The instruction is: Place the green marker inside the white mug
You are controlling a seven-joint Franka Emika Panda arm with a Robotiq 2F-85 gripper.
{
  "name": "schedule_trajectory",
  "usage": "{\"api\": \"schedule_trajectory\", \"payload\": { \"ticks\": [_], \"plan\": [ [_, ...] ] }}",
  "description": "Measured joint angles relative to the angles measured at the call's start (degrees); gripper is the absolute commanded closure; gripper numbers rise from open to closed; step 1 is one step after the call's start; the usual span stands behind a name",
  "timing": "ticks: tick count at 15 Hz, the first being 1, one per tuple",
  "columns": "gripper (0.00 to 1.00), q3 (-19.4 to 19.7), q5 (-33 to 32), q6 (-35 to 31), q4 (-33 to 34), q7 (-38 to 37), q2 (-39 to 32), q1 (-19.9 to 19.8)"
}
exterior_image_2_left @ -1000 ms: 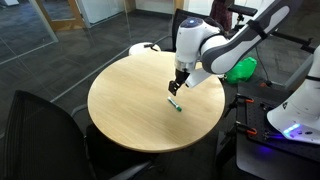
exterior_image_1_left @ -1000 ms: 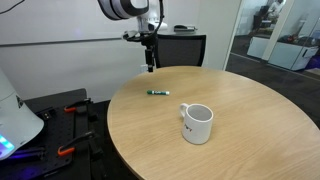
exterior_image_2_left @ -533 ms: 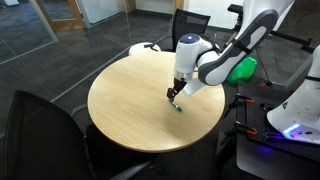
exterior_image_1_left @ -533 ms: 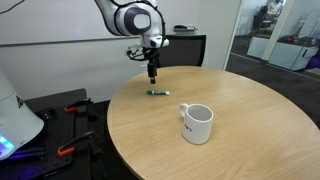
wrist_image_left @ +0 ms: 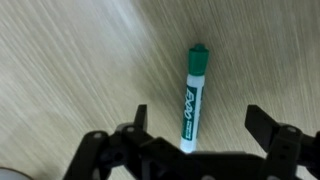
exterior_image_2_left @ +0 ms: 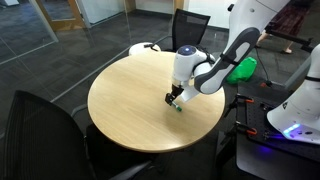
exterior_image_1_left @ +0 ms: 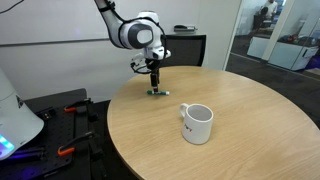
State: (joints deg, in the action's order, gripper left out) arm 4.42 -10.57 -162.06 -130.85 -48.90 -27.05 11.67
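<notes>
Slippage threatens: the green marker lies flat on the table at frame centre in the wrist view, between the gripper's wide-open jaws; closing near its lower end could pivot it away.

The green marker lies flat on the wood-grain counter, green cap toward the top; the hand shows dark fingers spread apart, the marker's lower end between them.
</notes>
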Motion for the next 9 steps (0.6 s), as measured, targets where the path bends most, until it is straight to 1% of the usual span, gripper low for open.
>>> {"api": "schedule_trajectory", "payload": {
  "ticks": [3,4,5,7,9],
  "plan": [
    [0.0,1.4,0.9,-0.1,1.6,0.0,-1.8,1.4],
    [0.04,1.8,1.1,-0.1,2.0,0.0,-2.3,1.7],
    [0.26,2.0,1.4,-0.1,2.5,0.0,-2.8,1.9],
    [0.3,2.5,1.9,-0.1,3.2,0.0,-3.6,2.3],
    [0.47,2.7,2.6,-0.1,4.0,0.1,-4.3,2.4]
  ]
}}
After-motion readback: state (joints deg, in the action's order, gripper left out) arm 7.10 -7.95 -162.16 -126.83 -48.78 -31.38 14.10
